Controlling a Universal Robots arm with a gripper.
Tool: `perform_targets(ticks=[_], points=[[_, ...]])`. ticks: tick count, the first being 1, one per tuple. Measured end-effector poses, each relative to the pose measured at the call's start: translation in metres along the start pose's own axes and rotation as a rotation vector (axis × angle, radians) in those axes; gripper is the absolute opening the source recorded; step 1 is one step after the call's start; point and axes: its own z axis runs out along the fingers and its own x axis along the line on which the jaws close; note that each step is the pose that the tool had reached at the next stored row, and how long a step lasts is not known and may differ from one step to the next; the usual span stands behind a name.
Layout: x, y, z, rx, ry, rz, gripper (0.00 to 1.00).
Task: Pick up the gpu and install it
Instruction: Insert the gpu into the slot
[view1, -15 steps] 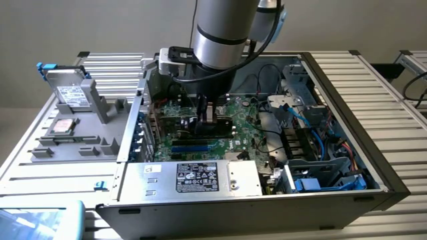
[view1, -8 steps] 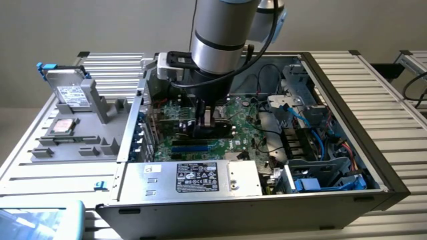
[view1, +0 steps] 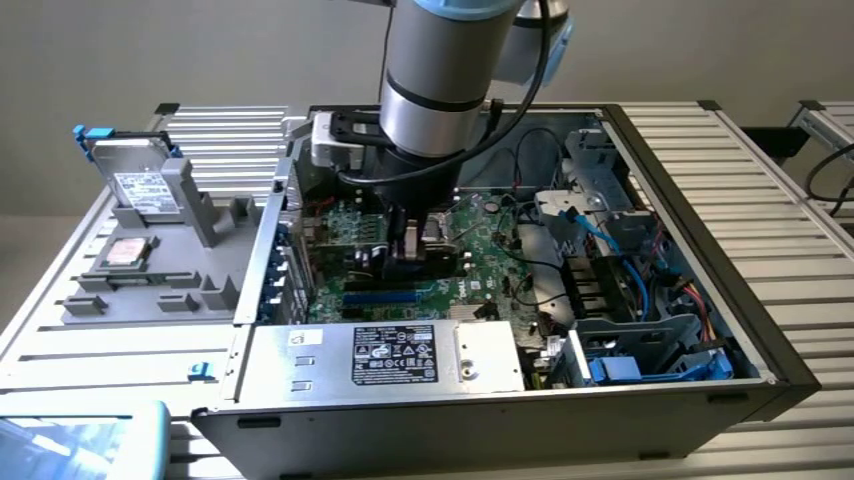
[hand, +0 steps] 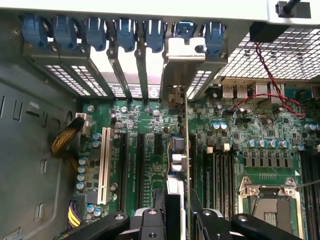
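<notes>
Silver metal of the bracket (hand: 182, 62) is seen against the rear openings of the case (view1: 694, 170), just under the row of blue latches (hand: 125, 30). The gpu (hand: 177, 165) is shown edge-on in the wrist view, held upright over the motherboard (hand: 260, 140), between the black slots (hand: 141, 165) and the memory sockets (hand: 220, 165). It is clenched between the fingers of the gripper (hand: 177, 222), which is seen inside the case at the centre of the exterior view. Whether the card's lower edge is seated in a slot cannot be told.

Several faults can be foreseen. If the card is pressed down while offset from its slot, the connector edge is likely to be jammed on the slot wall and the board bent. The bracket could be caught on the rear frame, so that the card is tilted. Because only a thin edge is gripped, the card might be pivoted between the fingers under load. Small capacitors just beside the card could be struck.
</notes>
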Motion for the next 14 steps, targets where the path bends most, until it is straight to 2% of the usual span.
perform_targets(ticks=[7,14], points=[[0.0,0.0029,0.0109,-0.0011,-0.0001,0.0,0.29],[0.001,0.0047,0.0171,-0.001,-0.0001,0.0,0.29]])
